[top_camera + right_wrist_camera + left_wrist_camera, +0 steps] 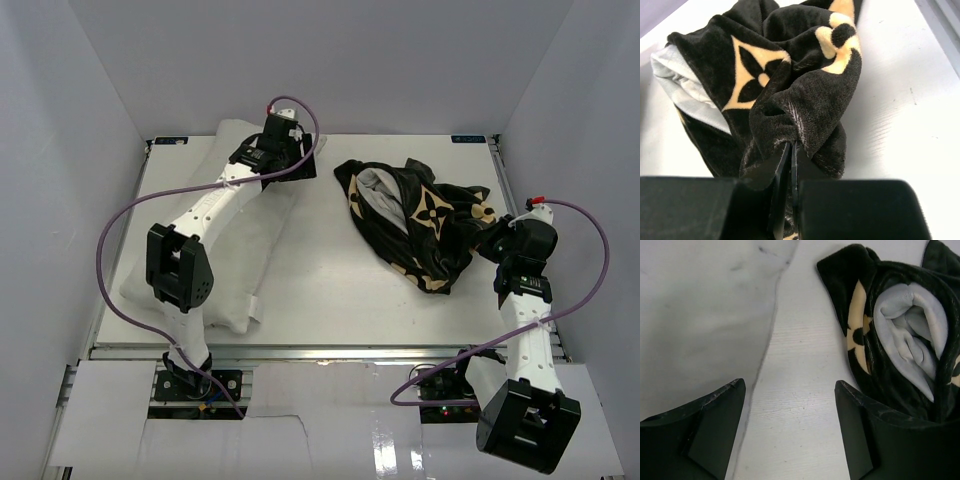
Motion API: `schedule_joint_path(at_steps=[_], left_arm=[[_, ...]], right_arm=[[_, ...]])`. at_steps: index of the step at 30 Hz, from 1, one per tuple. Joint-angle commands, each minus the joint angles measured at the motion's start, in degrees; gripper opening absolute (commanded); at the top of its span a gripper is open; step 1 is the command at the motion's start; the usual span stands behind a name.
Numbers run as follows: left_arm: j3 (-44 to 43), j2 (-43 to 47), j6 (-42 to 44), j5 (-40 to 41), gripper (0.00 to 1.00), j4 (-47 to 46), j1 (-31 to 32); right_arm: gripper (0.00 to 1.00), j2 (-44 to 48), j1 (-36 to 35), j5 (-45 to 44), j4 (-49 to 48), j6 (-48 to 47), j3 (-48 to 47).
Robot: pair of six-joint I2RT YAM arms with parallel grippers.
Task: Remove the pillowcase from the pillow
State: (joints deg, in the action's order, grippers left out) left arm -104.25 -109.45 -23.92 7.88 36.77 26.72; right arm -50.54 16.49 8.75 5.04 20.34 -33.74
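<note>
- The pillowcase [420, 225] looks light, limp and plush. It should fold and drag rather than hold a shape, and its velvety pile should give the fingers good bite.
- A bunched fold or the hem looks like the best place to take hold, since a flat single layer would likely slip out of a pinch.
- The pillow [215, 250] looks plump and squashy, bulky but light. It would give under a push and is best pinned from above or taken at a corner.
- The pillowcase lies crumpled in a heap on the table [330, 290], toward 2 o'clock from the table's middle in the top view. It is well apart from the pillow, so I judge the cover is already off.
- It is black with tan four-petal flower and star shapes, and its pale grey inner side shows at the heap's 10 o'clock edge.
- The pillow is plain white and slightly wrinkled, and lies along the table's 9 o'clock side.
- The right gripper [791, 150] has its jaws pressed together on a fold at the heap's 4 o'clock edge.
- The left gripper [790, 385] hangs at the pillow's 1 o'clock end with its jaws spread wide and nothing between them.
</note>
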Motion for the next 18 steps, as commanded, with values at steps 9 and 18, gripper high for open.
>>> schedule_joint_path(at_steps=[9, 18], left_arm=[[1.5, 2.3, 3.0, -9.1, 0.86, -0.7, 3.3], [5.5, 17.1, 4.2, 4.0, 0.98, 1.8, 17.9]], right_arm=[[0.46, -1.3, -3.8, 11.8, -8.6, 2.2, 3.2], [0.9, -4.0, -22.7, -7.7, 10.4, -1.7, -9.9]])
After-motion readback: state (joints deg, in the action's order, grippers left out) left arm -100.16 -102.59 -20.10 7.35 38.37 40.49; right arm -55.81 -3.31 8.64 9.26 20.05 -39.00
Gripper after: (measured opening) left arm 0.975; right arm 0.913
